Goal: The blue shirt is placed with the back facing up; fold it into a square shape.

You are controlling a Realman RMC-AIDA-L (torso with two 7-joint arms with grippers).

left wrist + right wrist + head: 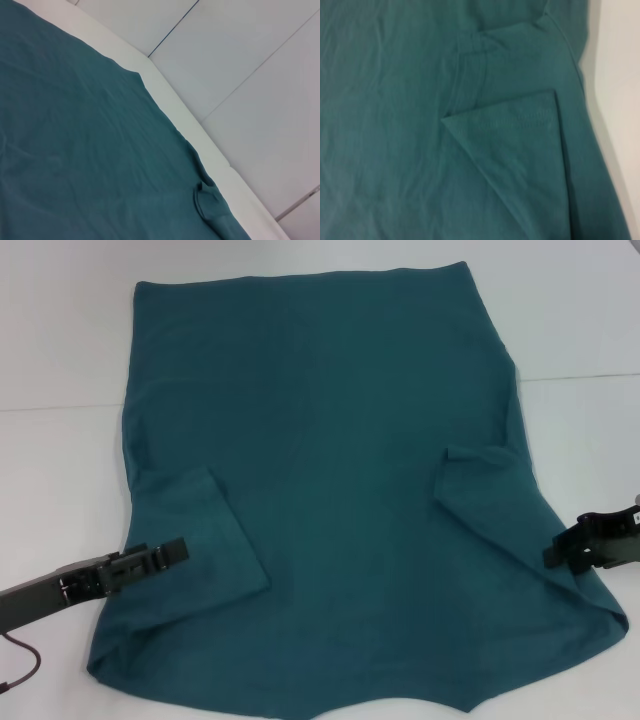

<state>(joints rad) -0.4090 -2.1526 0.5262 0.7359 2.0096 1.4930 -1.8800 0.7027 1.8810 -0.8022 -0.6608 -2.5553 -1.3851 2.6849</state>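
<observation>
White table bears blue shirt between both grippers.

Head looks down; wrists close over shirt.

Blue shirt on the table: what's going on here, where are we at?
The blue shirt lies spread flat on the white table, plain side up. Both sleeves are already folded inward onto the body; the body itself is not yet folded, so no square shape so far. The left gripper sits at the shirt's left edge by the folded sleeve, and the right gripper at the right edge. Neither visibly holds cloth.
</observation>
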